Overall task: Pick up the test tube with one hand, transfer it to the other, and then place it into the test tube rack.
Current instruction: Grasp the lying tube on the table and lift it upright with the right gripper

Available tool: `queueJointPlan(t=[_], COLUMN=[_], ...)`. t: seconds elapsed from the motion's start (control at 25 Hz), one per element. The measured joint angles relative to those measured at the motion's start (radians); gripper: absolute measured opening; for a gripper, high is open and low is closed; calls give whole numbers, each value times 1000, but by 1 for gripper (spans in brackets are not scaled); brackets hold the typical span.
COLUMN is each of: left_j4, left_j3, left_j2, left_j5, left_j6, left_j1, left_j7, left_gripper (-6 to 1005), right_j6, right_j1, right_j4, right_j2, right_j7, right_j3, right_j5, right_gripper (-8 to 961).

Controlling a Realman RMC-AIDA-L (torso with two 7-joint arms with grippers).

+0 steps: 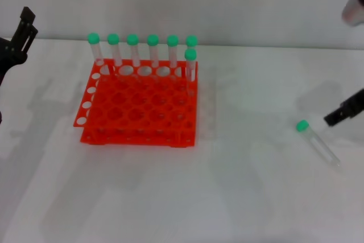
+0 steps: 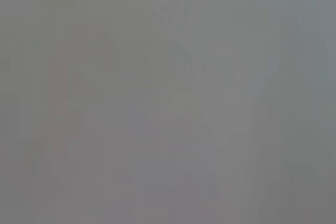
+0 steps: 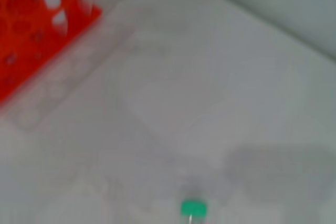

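Head view, test tube (image 1: 317, 143): it lies flat on the white counter (image 1: 244, 197) at the lower right of the frame, green cap toward the upper left, tip toward the lower right; nothing touches it.
Head view, my right gripper (image 1: 344, 110): only a black tip shows at the right edge, just beside the tube's cap end and apart from it; I cannot tell how its fingers stand.
Head view, my left gripper (image 1: 20, 35): at the upper left edge, well apart from everything; its spread I cannot tell either.
Head view, test tube rack (image 1: 139, 103): orange-red, left of centre, with seven green-capped tubes (image 1: 152, 49) standing along its far side and right corner; most holes are free.
Head view, step in hand: the first pick-up, I judge. I should come down across the tube's middle, square to its length, since a round tube may roll away if nudged.
Head view, open room: bare counter lies between tube and rack, good for the hand-over; the tube sits near the frame's right edge.
Left wrist view: featureless grey, nothing to read.
Right wrist view: the tube's green cap (image 3: 193, 208) sits at the bottom centre, the rack corner (image 3: 37, 30) at the upper left, bare counter between.
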Motion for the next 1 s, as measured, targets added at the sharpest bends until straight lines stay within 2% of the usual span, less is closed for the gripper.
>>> queueJointPlan(t=[0.36, 0.52, 0.76, 1.0], left_j4=[1, 1, 1, 2], left_j3=[0, 0, 0, 0], left_j2=[-2, -2, -2, -2], left_j5=[0, 0, 0, 1], left_j6=[-27, -30, -51, -53], left_j1=[-18, -24, -37, -38], left_j7=[2, 4, 25, 26], left_gripper=[692, 688, 683, 677], right_j6=[-7, -25, -61, -81], right_j1=[53, 59, 74, 95], right_j4=[214, 257, 313, 358], right_j2=[2, 3, 4, 5], right_j7=[-1, -1, 5, 7], right_j3=[-4, -7, -23, -43], right_j5=[-2, 0, 0, 2], right_gripper=[823, 821, 704, 705])
